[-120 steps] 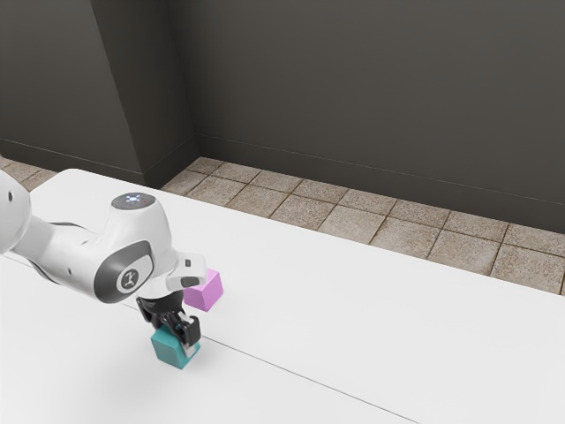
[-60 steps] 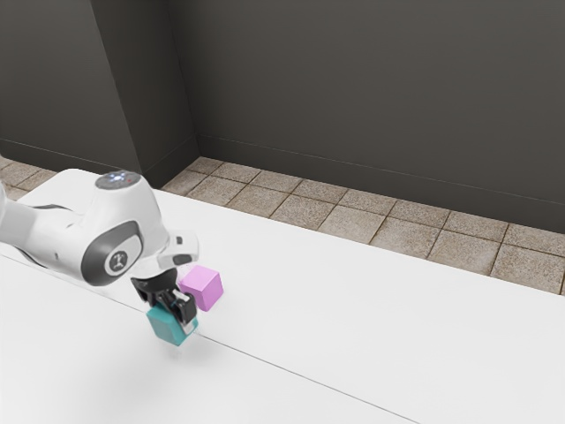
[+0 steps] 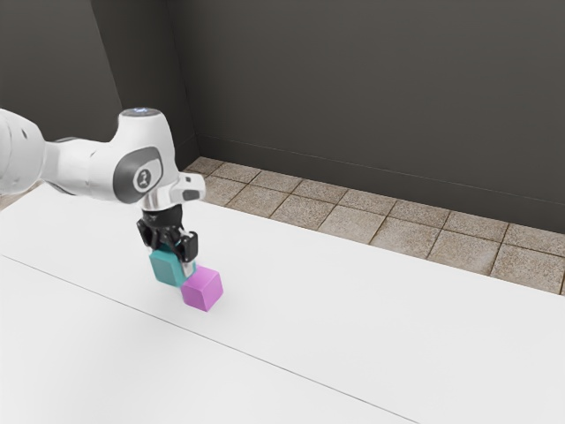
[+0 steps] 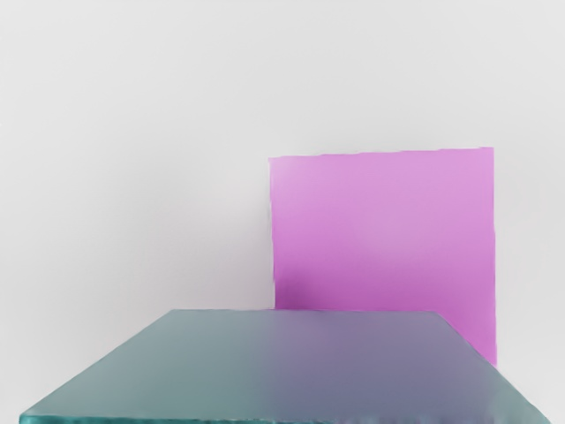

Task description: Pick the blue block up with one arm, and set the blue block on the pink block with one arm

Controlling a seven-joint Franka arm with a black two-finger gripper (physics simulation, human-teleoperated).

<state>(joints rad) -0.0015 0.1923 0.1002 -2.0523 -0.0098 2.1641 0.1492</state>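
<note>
My black gripper (image 3: 169, 256) is shut on the blue block (image 3: 165, 266), a teal-blue cube that hangs in the air above the white table. The pink block (image 3: 203, 291) rests on the table just to the exterior view's right of the held block and a little below it. Seen from the wrist, the blue block (image 4: 282, 367) sits large under my hand, with the pink block's top face (image 4: 384, 238) beyond it, offset to one side.
The white table (image 3: 371, 327) stretches wide to the exterior view's right and front. Behind it lie a tiled floor (image 3: 397, 221) and dark walls (image 3: 353, 79). A thin seam line crosses the tabletop.
My arm has lifted the blue block off the table and carried it back, toward the far side, to a spot beside and just above the pink block.
</note>
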